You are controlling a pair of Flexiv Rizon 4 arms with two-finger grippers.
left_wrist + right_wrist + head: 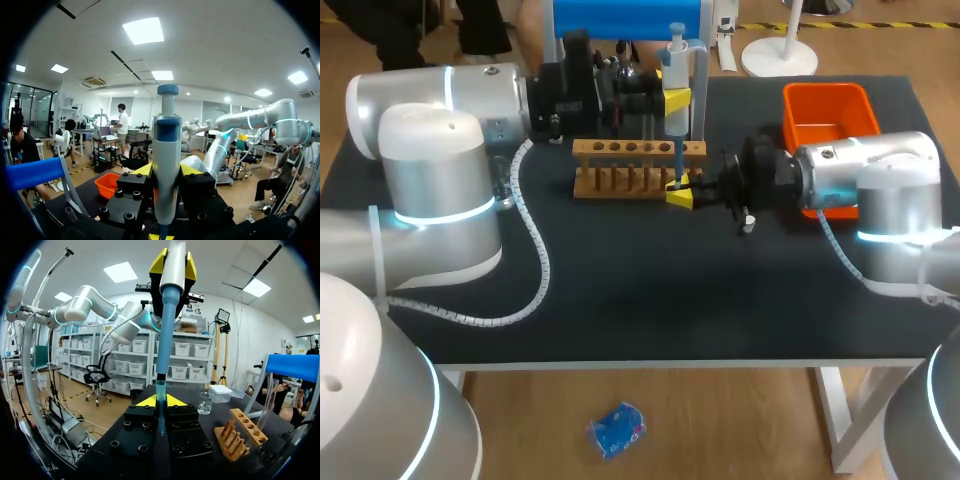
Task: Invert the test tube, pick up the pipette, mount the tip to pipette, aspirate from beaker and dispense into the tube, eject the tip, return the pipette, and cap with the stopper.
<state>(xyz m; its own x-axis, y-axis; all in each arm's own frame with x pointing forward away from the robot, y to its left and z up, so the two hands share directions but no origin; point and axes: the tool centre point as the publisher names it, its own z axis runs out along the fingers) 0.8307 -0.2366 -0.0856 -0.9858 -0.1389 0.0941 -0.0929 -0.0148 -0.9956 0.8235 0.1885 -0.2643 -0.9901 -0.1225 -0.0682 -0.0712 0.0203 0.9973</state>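
Note:
My left gripper (676,100) is shut on the white and blue pipette (676,50), holding it upright above the right end of the wooden rack (638,165). In the left wrist view the pipette (166,150) stands between the yellow tips of the left gripper (167,171). My right gripper (680,192) is shut on the clear pipette tip (674,172) just in front of the rack. Seen from the right wrist, the pipette's blue lower end reaches down to the clear tip (160,390), held by the right gripper (160,401). The beaker (205,402) stands behind it.
An orange bin (830,115) sits at the back right, close behind my right arm. The blue-topped pipette stand (696,80) rises behind the rack (240,435). A white box (220,392) lies near the beaker. My left arm's cable (535,260) loops over the table's left half.

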